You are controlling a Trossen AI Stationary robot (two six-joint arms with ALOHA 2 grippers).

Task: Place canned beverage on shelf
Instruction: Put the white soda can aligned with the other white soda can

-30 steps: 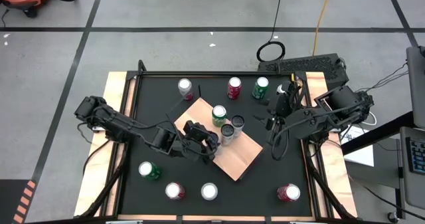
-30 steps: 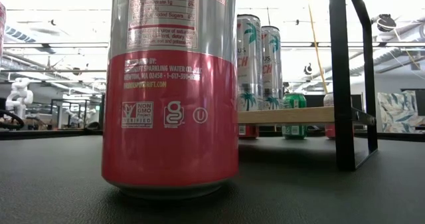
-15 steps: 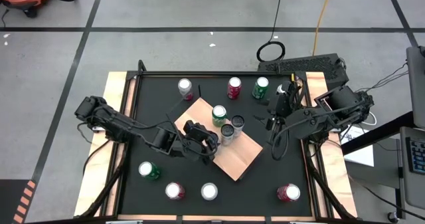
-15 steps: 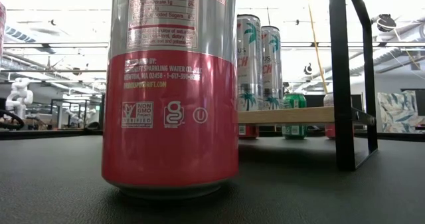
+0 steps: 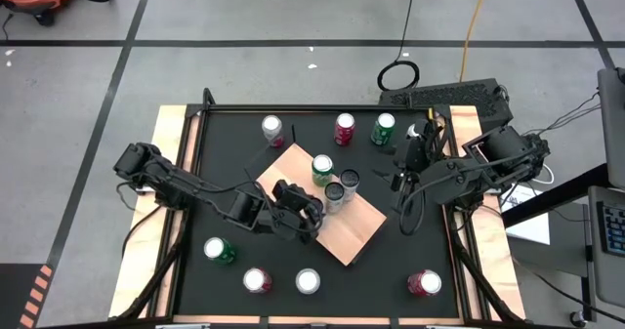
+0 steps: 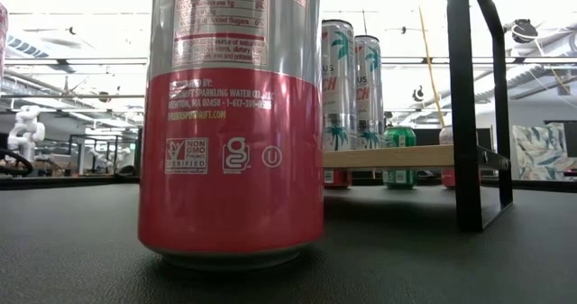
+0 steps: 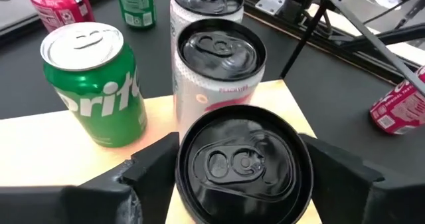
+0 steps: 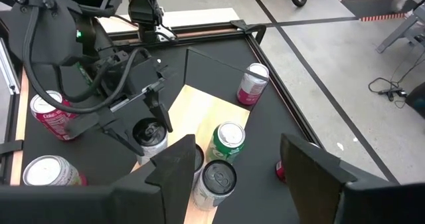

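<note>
The black table [image 5: 234, 134] fills the middle of the floor, and sitting skewed on it is the shelf [image 5: 347, 233], a tan wood-grain board turned like a diamond, with bare board showing toward five o'clock. Loose cans ring it: a white, a red and a green one along the twelve o'clock side, and a green, a red, a silver and another red one along the six o'clock edge. On the board's upper half stand a green can [image 5: 321, 169] and two slim dark-topped cans [image 5: 342, 185], close together. The left arm reaches in from nine o'clock, and the left gripper [image 7: 242, 161] sits over the middle of the board's lower-left long edge with its fingers [image 7: 156, 159] spread on either side of a black-topped can [image 7: 244, 161], which stands on the shelf just in front of the two slim ones; the pads look flush to it or barely off, so I'd judge this a release under way rather than a firm pinch. The right arm waits at three o'clock, its right gripper [image 8: 236, 174] half spread and empty, pointing toward the shelf. The can itself looks rigid if full, fairly hefty for its size, with smooth slick sides; it is tall enough to tip if nudged at the rim. I'd take it around the mid-body, fingers opposite each other, keeping clear of the neighbours standing just behind it.
</note>
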